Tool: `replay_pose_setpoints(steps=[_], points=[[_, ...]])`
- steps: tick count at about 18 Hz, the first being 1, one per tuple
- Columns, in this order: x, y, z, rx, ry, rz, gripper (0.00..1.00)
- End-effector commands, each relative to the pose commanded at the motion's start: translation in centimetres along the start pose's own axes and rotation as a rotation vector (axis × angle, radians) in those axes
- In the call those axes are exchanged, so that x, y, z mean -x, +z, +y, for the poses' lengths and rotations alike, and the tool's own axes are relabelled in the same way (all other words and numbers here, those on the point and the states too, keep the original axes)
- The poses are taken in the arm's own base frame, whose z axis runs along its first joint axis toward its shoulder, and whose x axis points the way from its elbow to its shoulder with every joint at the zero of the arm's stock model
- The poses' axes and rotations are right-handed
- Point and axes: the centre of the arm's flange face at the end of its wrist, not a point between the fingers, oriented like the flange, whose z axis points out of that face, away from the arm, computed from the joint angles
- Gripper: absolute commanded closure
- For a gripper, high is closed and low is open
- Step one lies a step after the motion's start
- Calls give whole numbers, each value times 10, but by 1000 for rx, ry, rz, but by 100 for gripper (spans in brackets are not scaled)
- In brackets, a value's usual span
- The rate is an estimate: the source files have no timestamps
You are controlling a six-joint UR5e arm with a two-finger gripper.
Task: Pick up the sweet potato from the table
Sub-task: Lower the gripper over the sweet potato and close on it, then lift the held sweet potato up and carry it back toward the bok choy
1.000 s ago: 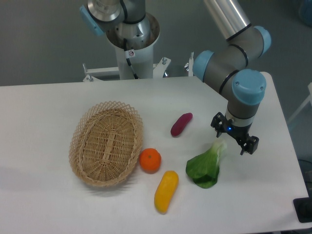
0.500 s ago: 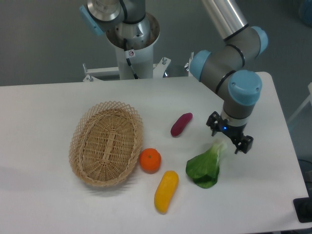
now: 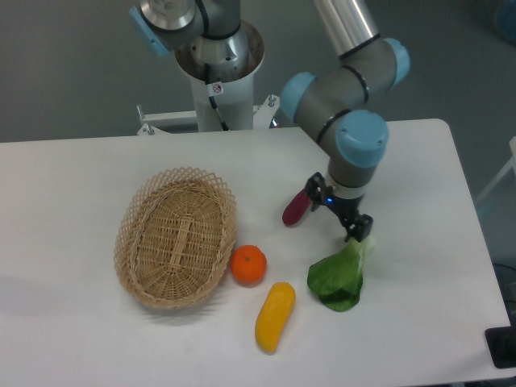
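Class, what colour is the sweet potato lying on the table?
Reddish-purple; the sweet potato shows best in the fixed camera view.

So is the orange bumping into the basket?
Cannot tell. In the camera view the orange sits right against the basket's lower right rim, with no white table showing between them.

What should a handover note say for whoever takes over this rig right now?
Gripper: above the table, fingers apart, holding nothing, just right of the sweet potato.
Sweet potato: lies on the table, between the basket and the gripper, its upper end hidden behind the gripper.
Nearby: orange, yellow vegetable, leafy green.
Done: nothing grasped yet.
Left: centre over the sweet potato, descend, close, lift.
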Motion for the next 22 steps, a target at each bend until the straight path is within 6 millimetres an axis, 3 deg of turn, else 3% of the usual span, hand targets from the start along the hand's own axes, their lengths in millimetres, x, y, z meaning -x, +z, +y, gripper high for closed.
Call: replay_pose_setpoints(steps=[4,8,13,22], points=[[-18,16,-8,8,6,38,0],[-24,24,-22,18,-40,48,0],[-33,37,-18,66,-39,70,0],[-34,42,-20,99,-31,74,63]])
